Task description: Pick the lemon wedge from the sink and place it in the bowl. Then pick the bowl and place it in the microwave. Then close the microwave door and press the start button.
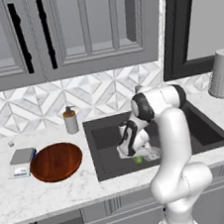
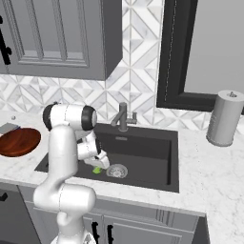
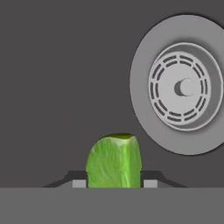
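my tool (image 3: 114, 183) squeezes the lemon wedge (image 3: 114, 161) in the sink (image 1: 206, 131); next i should lift it to the bowl (image 1: 56, 162).

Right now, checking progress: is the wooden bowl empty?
Empty: the wooden bowl shows bare wood; the lemon wedge sits in the sink.

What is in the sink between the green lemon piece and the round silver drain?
Nothing. In the hand view, only bare dark sink floor separates the lemon wedge from the drain; the gripper is closed on the wedge.
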